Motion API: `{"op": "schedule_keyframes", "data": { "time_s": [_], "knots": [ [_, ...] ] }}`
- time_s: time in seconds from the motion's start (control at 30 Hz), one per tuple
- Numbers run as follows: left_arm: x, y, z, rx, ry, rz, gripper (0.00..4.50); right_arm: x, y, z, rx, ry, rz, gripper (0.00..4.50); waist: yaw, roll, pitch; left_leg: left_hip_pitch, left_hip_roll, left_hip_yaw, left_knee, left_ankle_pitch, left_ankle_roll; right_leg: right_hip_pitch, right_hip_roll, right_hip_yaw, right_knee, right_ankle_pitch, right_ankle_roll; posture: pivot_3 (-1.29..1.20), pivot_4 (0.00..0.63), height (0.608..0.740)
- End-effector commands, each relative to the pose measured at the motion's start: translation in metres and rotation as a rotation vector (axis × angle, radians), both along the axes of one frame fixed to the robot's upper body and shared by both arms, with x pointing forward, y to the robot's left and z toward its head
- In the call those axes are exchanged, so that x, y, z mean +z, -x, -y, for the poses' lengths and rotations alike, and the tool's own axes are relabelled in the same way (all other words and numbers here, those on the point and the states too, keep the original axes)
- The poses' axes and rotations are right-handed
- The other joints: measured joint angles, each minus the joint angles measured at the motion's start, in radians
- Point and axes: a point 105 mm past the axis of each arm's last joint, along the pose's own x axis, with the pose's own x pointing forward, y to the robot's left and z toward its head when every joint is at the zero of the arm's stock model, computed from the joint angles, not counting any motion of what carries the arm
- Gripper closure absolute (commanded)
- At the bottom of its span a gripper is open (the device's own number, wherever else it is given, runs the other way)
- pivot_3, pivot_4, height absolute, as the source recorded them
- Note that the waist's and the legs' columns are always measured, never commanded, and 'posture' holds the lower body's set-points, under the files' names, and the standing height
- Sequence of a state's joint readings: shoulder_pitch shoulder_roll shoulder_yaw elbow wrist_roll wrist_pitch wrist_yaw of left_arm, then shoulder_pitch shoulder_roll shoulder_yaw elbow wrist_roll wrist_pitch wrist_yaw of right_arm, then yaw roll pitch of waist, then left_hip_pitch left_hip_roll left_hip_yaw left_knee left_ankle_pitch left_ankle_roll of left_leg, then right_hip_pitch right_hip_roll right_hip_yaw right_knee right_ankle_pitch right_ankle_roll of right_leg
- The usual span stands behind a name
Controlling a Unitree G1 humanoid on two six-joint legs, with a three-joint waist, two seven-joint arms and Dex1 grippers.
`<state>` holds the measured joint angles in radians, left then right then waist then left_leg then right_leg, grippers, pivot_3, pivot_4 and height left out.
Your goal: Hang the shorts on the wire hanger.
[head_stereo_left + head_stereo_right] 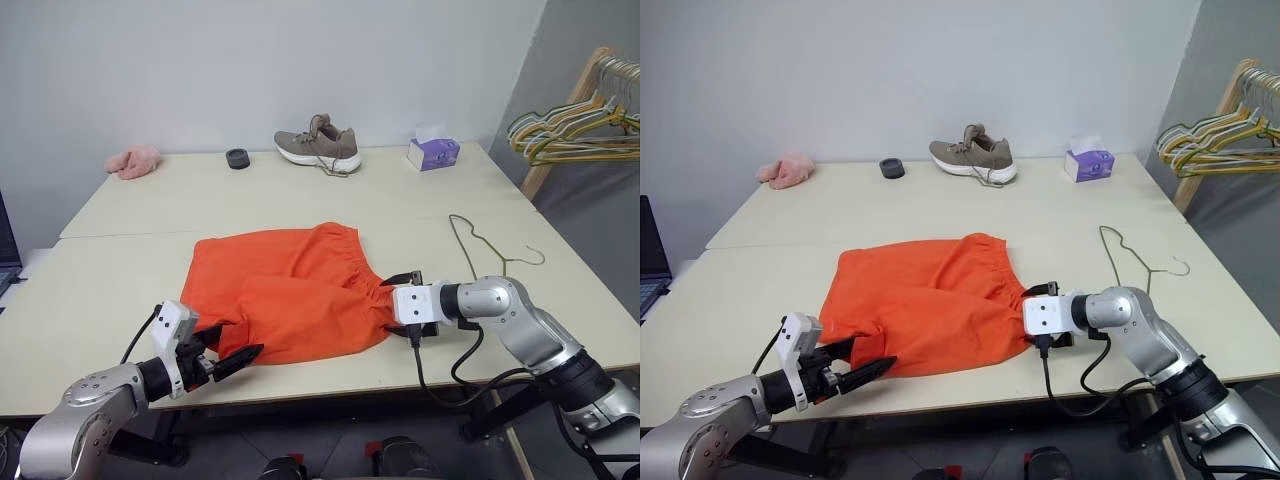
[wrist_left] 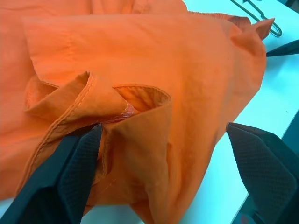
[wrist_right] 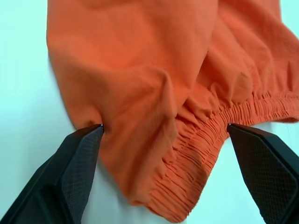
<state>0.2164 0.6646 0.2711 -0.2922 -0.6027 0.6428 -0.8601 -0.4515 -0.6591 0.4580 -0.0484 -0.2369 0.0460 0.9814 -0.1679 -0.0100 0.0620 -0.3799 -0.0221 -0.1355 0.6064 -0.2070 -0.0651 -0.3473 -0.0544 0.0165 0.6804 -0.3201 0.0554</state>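
Left eye view, shorts [image 1: 285, 290] flat, waistband toward wire hanger [image 1: 487, 246]

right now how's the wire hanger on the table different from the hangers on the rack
The wire hanger is a single bare olive-gold wire lying flat on the table, right of the shorts. The rack hangers are a bunch in yellow, green and pink, hanging from a wooden rack. Both are thin, triangular and hooked.

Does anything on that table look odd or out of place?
A single shoe sits on the table, with no partner. The orange shorts lie crumpled, and the wire hanger lies flat beside them.
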Motion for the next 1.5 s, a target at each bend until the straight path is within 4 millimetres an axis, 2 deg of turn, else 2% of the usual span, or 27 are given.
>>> {"op": "schedule_keyframes", "data": {
  "time_s": [0.03, 0.33, 0.47, 0.67, 0.77, 0.93, 1.07, 1.17, 1.33, 1.5],
  "knots": [
    [0.019, -0.006, 0.002, -0.014, -0.015, 0.088, 0.00, 0.007, -0.001, -0.011, 0.053, -0.004, 0.041, 1.21, 0.000, 0.000, 0.000, 0.000, 0.000, 0.000, 0.000, 0.000, 0.000, 0.000, 0.000, 0.000, 0.000, 0.000, 0.000, -0.20, 0.000, 0.740],
    [0.037, -0.011, 0.001, 0.011, 0.064, 0.099, 0.00, 0.006, -0.007, -0.015, 0.030, -0.025, 0.074, 4.47, 0.001, 0.000, 0.000, 0.000, 0.000, 0.000, 0.000, 0.000, 0.000, 0.000, 0.000, 0.000, 0.000, 0.001, 0.001, -0.19, 0.000, 0.740],
    [0.051, -0.017, -0.011, 0.034, 0.090, 0.092, 0.00, 0.007, -0.010, -0.008, 0.024, -0.011, 0.097, 4.47, 0.001, 0.000, 0.000, 0.000, 0.000, -0.001, 0.000, 0.000, 0.000, 0.000, 0.001, 0.000, 0.000, 0.001, 0.001, -0.19, 0.000, 0.740],
    [0.076, -0.019, -0.018, 0.012, 0.163, 0.100, 0.00, 0.006, -0.010, -0.003, 0.045, 0.021, 0.123, 4.47, -0.001, 0.000, 0.000, 0.000, 0.000, 0.000, 0.000, 0.000, 0.000, 0.000, 0.000, 0.000, 0.000, 0.000, 0.001, -0.20, 0.000, 0.740],
    [0.095, -0.042, -0.028, 0.081, 0.206, 0.156, 0.00, 0.005, -0.009, -0.002, 0.053, 0.027, 0.125, 4.47, 0.002, -0.001, 0.000, 0.000, 0.000, -0.001, 0.000, 0.000, 0.000, 0.000, 0.001, -0.001, 0.000, 0.001, 0.001, -0.20, 0.000, 0.740],
    [0.100, -0.097, -0.033, 0.118, 0.160, 0.116, 0.00, 0.005, -0.008, -0.003, 0.067, 0.030, 0.128, 4.47, 0.004, -0.001, 0.000, 0.002, -0.001, -0.002, 0.001, 0.000, 0.000, 0.004, 0.002, -0.002, 0.001, 0.001, 0.002, -0.21, 0.000, 0.740],
    [0.093, -0.121, -0.032, 0.137, 0.158, 0.050, 0.00, 0.005, -0.007, -0.003, 0.064, 0.026, 0.128, 4.47, -0.008, -0.001, 0.000, 0.000, -0.002, -0.001, 0.002, 0.000, 0.000, 0.006, 0.001, 0.000, 0.000, 0.002, 0.004, -0.22, 0.000, 0.740],
    [0.074, -0.136, -0.031, 0.166, 0.154, -0.029, 0.00, 0.006, -0.006, -0.004, 0.062, 0.022, 0.126, 4.47, -0.029, -0.001, 0.000, -0.001, -0.002, -0.001, 0.001, 0.000, 0.000, 0.005, 0.001, 0.000, -0.001, 0.002, 0.004, -0.23, 0.000, 0.740],
    [0.052, -0.142, -0.029, 0.158, 0.118, -0.116, 0.00, 0.006, -0.004, -0.002, 0.057, 0.022, 0.121, 4.47, -0.057, -0.002, 0.000, -0.001, -0.002, -0.001, 0.001, 0.000, 0.000, 0.005, 0.001, 0.001, 0.000, 0.001, 0.004, -0.24, 0.000, 0.740],
    [0.027, -0.139, -0.020, 0.087, 0.058, -0.213, 0.00, 0.007, -0.002, -0.001, 0.055, 0.023, 0.118, 4.47, -0.060, -0.002, 0.000, -0.001, -0.002, -0.001, 0.001, 0.000, 0.000, 0.005, 0.001, 0.000, 0.000, 0.001, 0.005, -0.24, 0.000, 0.740]
  ]
}}
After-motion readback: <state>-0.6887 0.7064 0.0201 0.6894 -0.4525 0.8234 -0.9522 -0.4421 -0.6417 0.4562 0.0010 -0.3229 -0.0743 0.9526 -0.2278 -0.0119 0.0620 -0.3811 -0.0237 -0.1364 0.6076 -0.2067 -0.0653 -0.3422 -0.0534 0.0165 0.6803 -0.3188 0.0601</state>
